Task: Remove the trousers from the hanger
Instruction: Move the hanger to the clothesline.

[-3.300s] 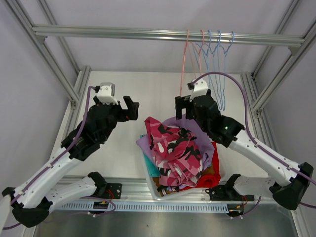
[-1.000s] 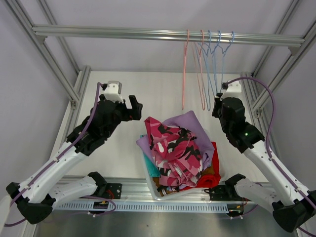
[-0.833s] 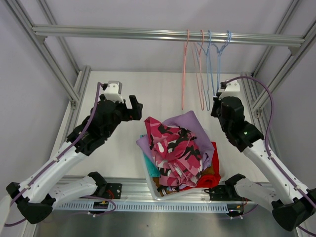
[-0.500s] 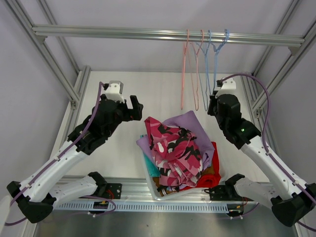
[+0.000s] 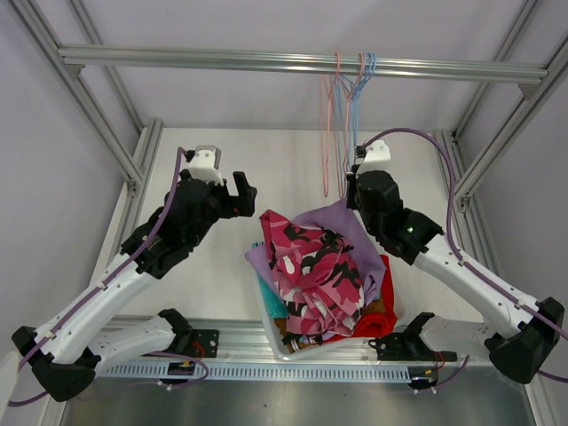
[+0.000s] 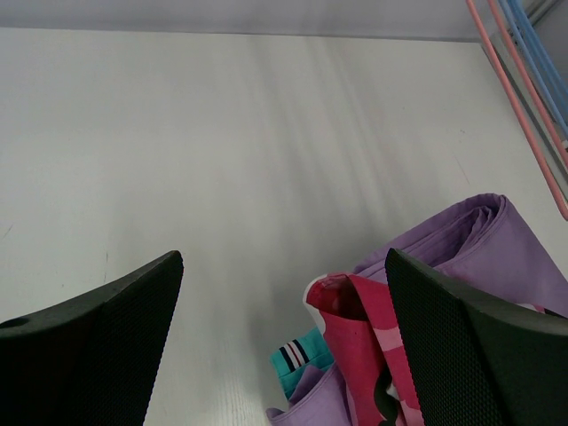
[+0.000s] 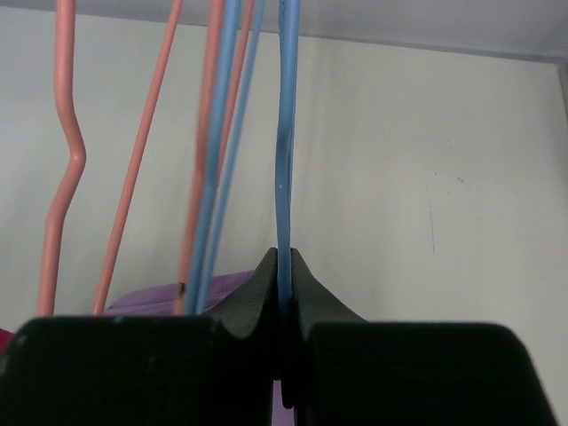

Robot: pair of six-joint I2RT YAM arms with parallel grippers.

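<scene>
- The trousers point(image 5: 315, 266) are heaped in a pale tub point(image 5: 277, 348) at the near edge of the bench point(image 5: 266, 169), between the two arms.
- The pink camouflage pair point(image 5: 306, 262) is laid on top and the lilac pair point(image 5: 342, 226) is spread behind it. Red cloth point(image 5: 383, 295), teal cloth point(image 5: 272, 300) and mustard-brown cloth point(image 5: 383, 318) are seen at the heap's edges.
- The left tool point(image 5: 241, 193) is held wide, with nothing between its fingers, above the bench just left of the heap's far end.
- The right tool point(image 7: 284, 266) is pinched narrow on the wire of a blue hanger point(image 7: 286, 151), just beyond the lilac pair.
- Pink hangers point(image 7: 62, 160) and other blue hangers point(image 7: 226, 133) are hung just beside it.
- All the hangers are bunched together on the rail point(image 5: 222, 60) at the far side.
</scene>
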